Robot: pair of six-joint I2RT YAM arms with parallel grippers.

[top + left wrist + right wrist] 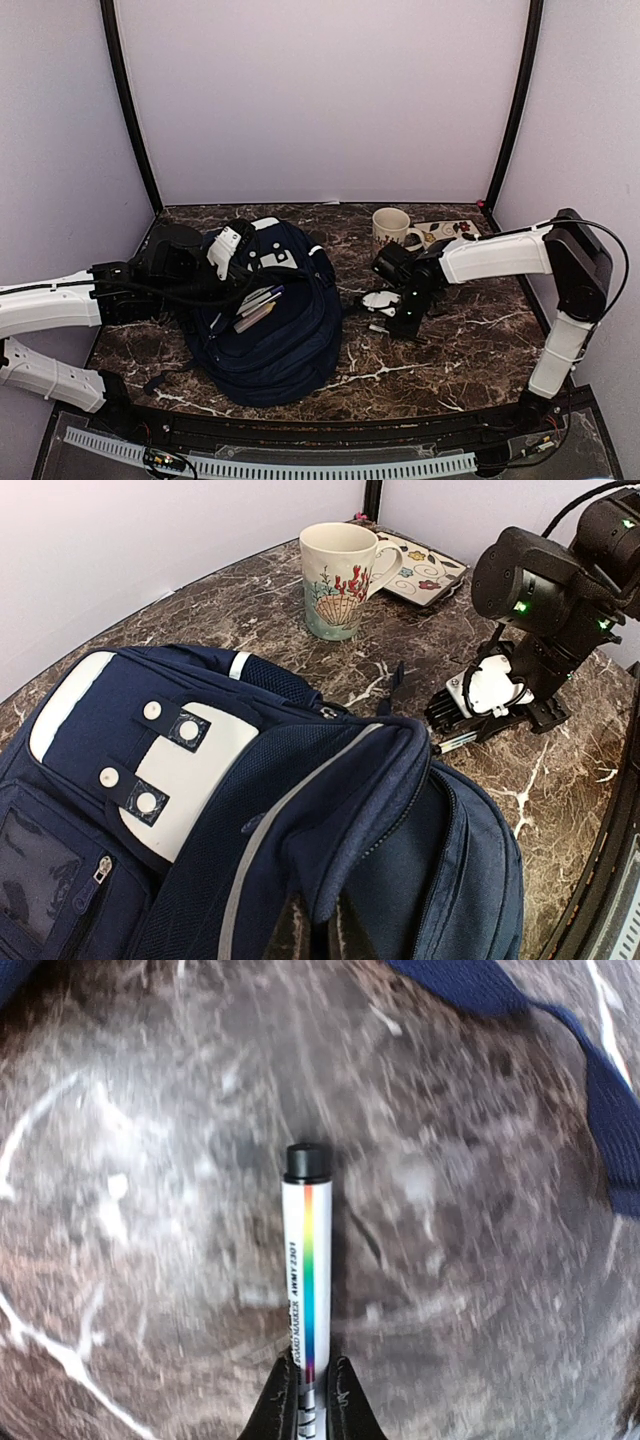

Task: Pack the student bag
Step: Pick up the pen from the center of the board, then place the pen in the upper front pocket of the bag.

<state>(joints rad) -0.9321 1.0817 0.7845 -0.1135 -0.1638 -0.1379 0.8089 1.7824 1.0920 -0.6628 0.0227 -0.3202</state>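
Right fingers [280, 1405] first, hard up against the lens — pressed in on the tail end of a marker [305, 1270], one on each side, its black cap pointing away across the table [120, 1210]. Whether it has left the marble, I can't tell. The step looks like this: lift the marker and bring it to the bag [270, 330], which lies left of centre on the table, pens [258, 305] showing at its opening. Left fingers [292, 935] are pinched together on the bag's navy lip. That right grip sits far back, so the marker could swing — best raise it straight and level, then feed it cap-first in beside the pens while the left holds the lip up.
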